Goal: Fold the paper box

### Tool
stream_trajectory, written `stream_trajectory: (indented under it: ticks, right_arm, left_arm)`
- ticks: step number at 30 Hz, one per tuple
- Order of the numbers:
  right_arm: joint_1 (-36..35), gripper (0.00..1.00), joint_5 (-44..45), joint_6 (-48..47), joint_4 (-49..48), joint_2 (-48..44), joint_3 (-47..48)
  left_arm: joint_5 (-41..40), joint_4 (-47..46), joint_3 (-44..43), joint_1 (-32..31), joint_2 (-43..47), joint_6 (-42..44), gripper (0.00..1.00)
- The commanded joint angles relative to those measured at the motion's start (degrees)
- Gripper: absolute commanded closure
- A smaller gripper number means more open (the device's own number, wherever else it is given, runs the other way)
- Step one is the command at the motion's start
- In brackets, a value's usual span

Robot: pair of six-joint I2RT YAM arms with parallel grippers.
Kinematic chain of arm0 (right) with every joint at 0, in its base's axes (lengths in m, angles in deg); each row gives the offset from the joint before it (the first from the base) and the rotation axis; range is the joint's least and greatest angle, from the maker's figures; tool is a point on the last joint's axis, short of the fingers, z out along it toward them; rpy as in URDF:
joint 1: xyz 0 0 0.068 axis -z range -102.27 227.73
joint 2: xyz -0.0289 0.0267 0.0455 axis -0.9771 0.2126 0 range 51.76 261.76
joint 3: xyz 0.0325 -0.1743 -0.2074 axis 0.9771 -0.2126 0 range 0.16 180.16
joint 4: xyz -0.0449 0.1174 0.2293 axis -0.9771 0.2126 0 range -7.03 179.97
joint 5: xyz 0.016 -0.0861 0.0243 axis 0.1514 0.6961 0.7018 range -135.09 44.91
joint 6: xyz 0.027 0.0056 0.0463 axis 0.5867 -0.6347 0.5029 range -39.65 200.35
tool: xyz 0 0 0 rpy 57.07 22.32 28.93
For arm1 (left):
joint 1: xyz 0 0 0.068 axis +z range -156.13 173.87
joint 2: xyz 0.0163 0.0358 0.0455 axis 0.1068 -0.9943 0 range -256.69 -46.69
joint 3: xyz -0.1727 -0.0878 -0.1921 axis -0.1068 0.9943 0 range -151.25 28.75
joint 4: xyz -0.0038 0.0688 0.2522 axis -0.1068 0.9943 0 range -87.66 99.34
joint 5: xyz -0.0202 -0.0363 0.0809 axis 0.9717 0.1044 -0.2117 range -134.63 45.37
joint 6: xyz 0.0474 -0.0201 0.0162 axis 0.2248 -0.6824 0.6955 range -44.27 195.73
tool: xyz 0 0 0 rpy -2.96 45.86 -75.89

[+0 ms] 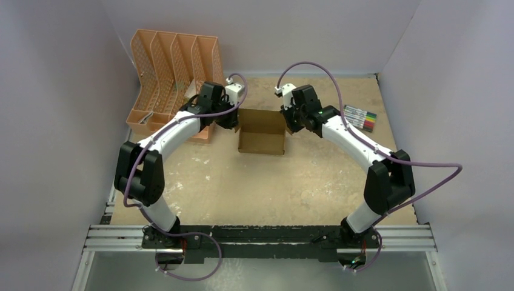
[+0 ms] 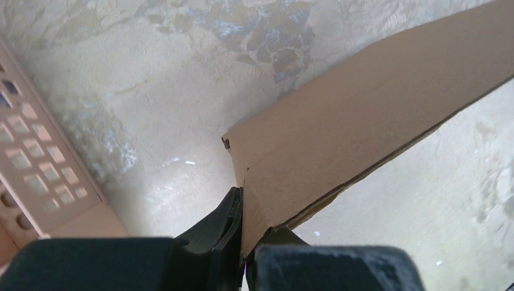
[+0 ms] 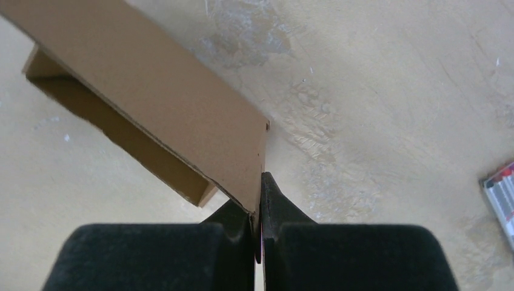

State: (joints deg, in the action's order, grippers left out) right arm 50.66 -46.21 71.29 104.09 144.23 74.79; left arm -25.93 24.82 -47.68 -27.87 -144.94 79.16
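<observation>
The paper box is a small brown cardboard carton held between both arms near the back middle of the table. My left gripper is shut on its left edge, and in the left wrist view the cardboard runs straight into the pinched jaws of that gripper. At the box's right edge, my right gripper is shut on the wall. The right wrist view shows the carton with its open side, its corner clamped in the right gripper.
A peach-orange slotted file organizer stands at the back left, right beside the left arm; its edge shows in the left wrist view. A pack of coloured markers lies at the back right, by the right forearm.
</observation>
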Motion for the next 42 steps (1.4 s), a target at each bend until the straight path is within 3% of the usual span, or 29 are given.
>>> stream_trajectory:
  ticks: [1,12,20,28,42]
  right_arm:
    - [-1.5,1.0,7.9,14.3,1.0,-0.7,3.4]
    - [-6.6,1.0,23.3,34.9,11.7,5.4,10.9]
    - [-8.1,1.0,27.7,40.5,11.2,4.2,8.4]
    - [-10.1,1.0,30.3,40.3,-0.5,0.0,-2.6]
    - [-13.6,1.0,34.1,44.5,-10.4,-3.6,-14.7]
  left_arm:
    - [-7.0,-7.1,2.2,-1.7,6.1,-20.3,1.0]
    - [-21.4,-6.0,3.9,-7.4,7.5,-45.0,1.0]
    - [-22.9,-8.6,7.0,-8.6,7.7,-47.5,0.99]
    - [-22.4,-13.9,13.3,-10.2,8.5,-44.9,0.96]
    - [-25.1,-18.7,24.1,-13.6,12.3,-40.6,0.93]
